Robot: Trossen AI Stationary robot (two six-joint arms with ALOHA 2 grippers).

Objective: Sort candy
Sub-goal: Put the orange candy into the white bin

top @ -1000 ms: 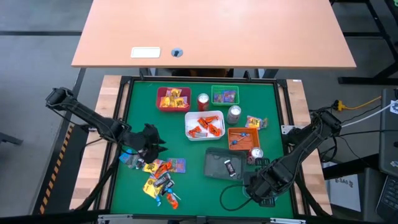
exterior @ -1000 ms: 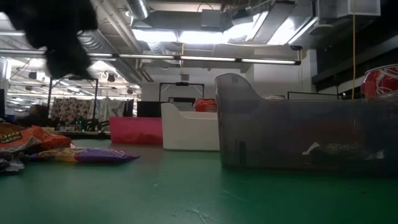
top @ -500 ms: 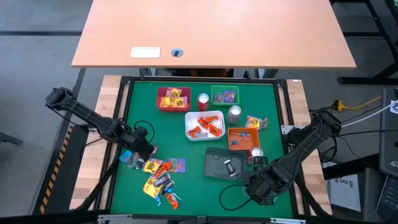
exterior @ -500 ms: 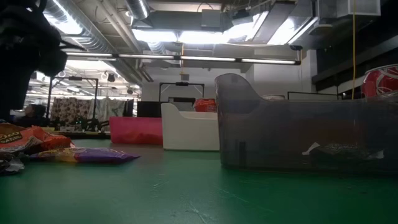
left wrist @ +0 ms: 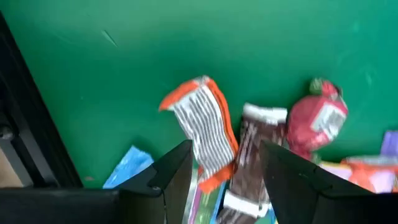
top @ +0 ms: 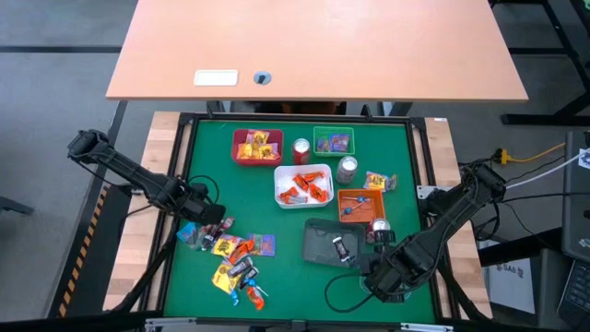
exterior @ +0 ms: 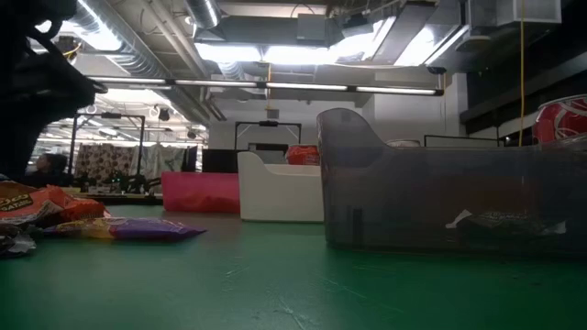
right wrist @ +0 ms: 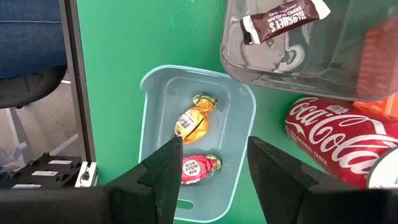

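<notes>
Green table mat (top: 286,277) filled the frame; a bare wooden desk (top: 313,46) stood beyond it. In the low view the room behind showed ceiling ducts and strip lights, far details unreadable.

Grey tray (top: 330,242) served as landmark. Left gripper (top: 210,214) hung well to its left, fingers apart, empty, above the loose candy (top: 238,263); the wrist view cut off the sweets nearest its fingers.

Right gripper (right wrist: 208,163), just right of the tray, stood open and empty over a clear tub (right wrist: 155,137).

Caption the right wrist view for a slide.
Open right gripper above a clear tray holding two wrapped candies.
</notes>
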